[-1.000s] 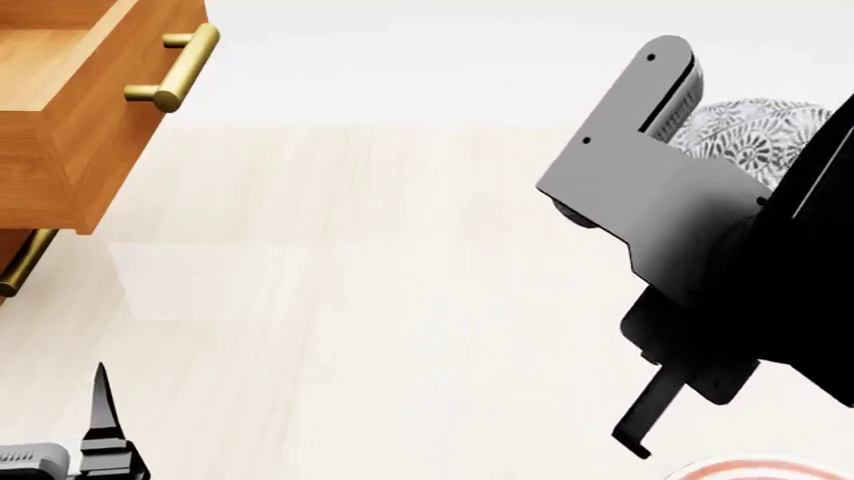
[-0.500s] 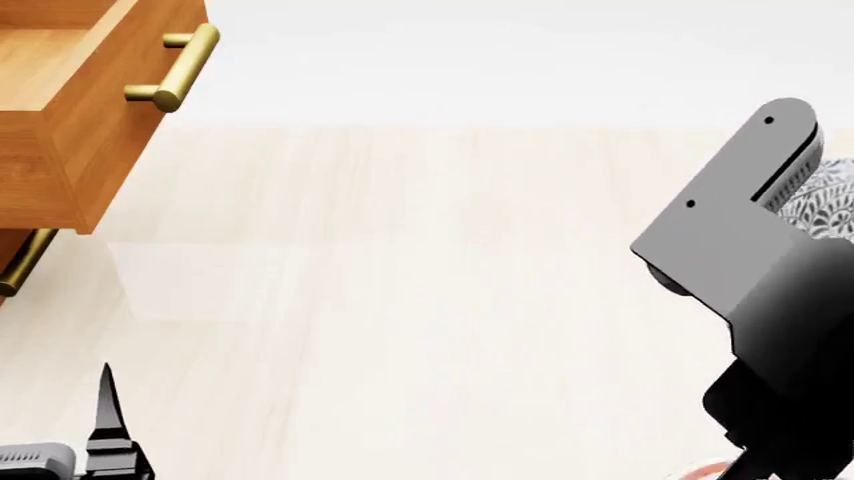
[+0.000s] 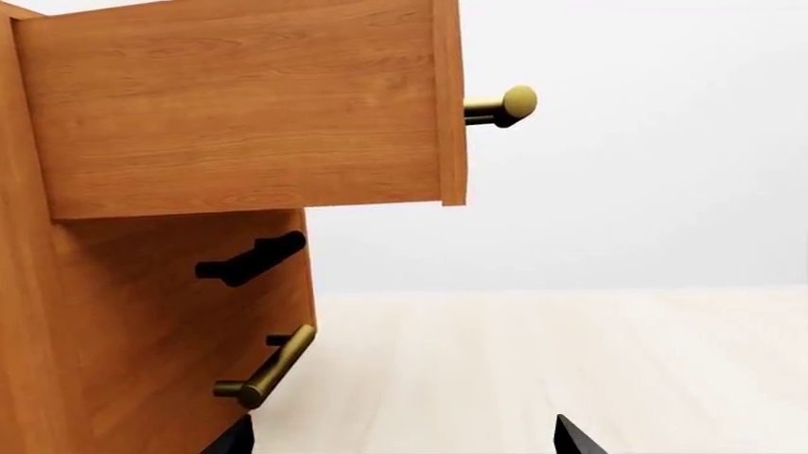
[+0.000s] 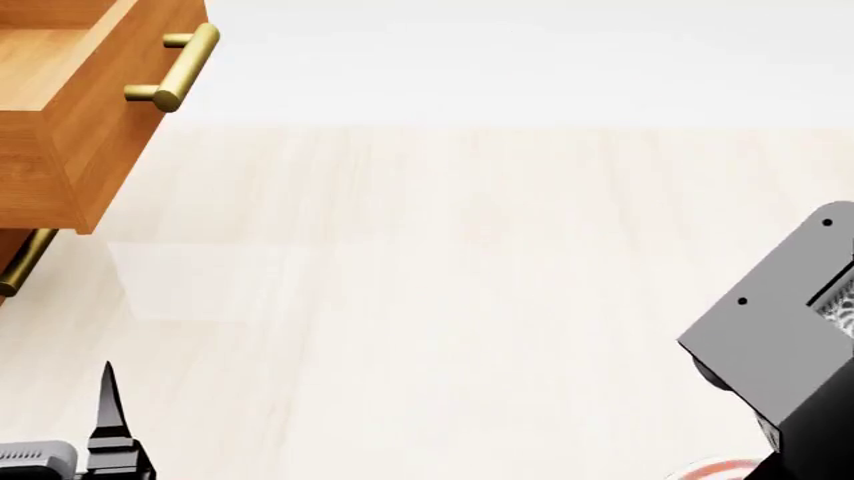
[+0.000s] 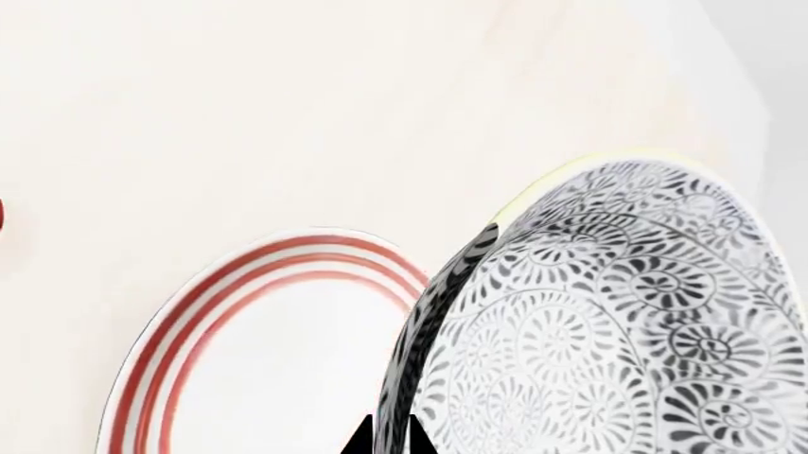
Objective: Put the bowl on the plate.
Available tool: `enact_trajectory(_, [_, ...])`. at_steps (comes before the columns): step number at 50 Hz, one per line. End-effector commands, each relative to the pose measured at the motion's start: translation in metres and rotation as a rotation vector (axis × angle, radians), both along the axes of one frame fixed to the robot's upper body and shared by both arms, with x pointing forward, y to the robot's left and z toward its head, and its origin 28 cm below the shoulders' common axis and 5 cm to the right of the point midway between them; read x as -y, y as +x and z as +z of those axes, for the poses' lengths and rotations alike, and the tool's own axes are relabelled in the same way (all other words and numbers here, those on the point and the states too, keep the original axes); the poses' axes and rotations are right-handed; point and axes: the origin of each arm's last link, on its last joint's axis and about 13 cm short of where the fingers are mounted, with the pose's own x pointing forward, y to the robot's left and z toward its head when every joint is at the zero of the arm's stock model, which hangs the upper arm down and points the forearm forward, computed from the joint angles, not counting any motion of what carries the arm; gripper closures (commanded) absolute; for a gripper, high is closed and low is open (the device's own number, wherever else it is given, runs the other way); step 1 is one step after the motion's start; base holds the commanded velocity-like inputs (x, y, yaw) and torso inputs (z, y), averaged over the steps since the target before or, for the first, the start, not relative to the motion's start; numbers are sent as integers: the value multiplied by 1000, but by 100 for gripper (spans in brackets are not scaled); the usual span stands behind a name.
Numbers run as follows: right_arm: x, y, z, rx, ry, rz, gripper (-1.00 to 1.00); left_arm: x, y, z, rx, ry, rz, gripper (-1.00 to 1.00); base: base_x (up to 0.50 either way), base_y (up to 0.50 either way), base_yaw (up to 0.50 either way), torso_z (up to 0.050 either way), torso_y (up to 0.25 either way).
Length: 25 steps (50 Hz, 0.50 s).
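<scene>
In the right wrist view the bowl (image 5: 593,322) fills the lower right of the frame: a deep round vessel, glossy white under a dense grey pattern of spiralled flowers inside and out, with a pale yellowish rim along its upper edge. It is tilted, its mouth turned toward the camera, and the two black fingertips of the right gripper (image 5: 390,437) pinch its near wall at the bottom edge, one tip each side, so the jaws are clamped on the bowl. Behind it, at lower left, lies the plate (image 5: 240,312), flat, smooth and white, with concentric red rings round its rim; the bowl overlaps the plate's right part in this view, though whether they touch cannot be told. In the head view the right arm's grey, boxy, matte housing sits at the lower right edge, with a sliver of patterned bowl (image 4: 841,305) beside it and a pink arc of plate (image 4: 714,468) at the bottom. The pale wood-grain tabletop (image 4: 441,300) spreads across the middle. At upper left an orange wooden drawer (image 4: 67,110) stands pulled out, with a brass bar handle (image 4: 174,68). The left gripper (image 3: 397,437) shows two black tips well apart, released and holding nothing.
</scene>
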Motion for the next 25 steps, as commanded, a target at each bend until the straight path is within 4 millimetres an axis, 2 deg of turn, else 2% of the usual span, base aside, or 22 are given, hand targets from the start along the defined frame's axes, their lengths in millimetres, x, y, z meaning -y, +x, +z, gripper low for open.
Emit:
enact_trajectory(1, [7, -12, -15, 19, 32, -21, 100, 0, 0, 0, -1, 0, -2, -100, 0, 0, 0, 0, 0])
enact_trajectory(11, [14, -21, -30, 36, 85, -41, 100, 0, 1, -1, -3, 2, -3, -100, 0, 0, 0, 0, 0])
enact_trajectory(25, [18, -25, -41, 33, 116, -58, 100, 0, 1, -2, -4, 4, -5, -100, 0, 0, 0, 0, 1])
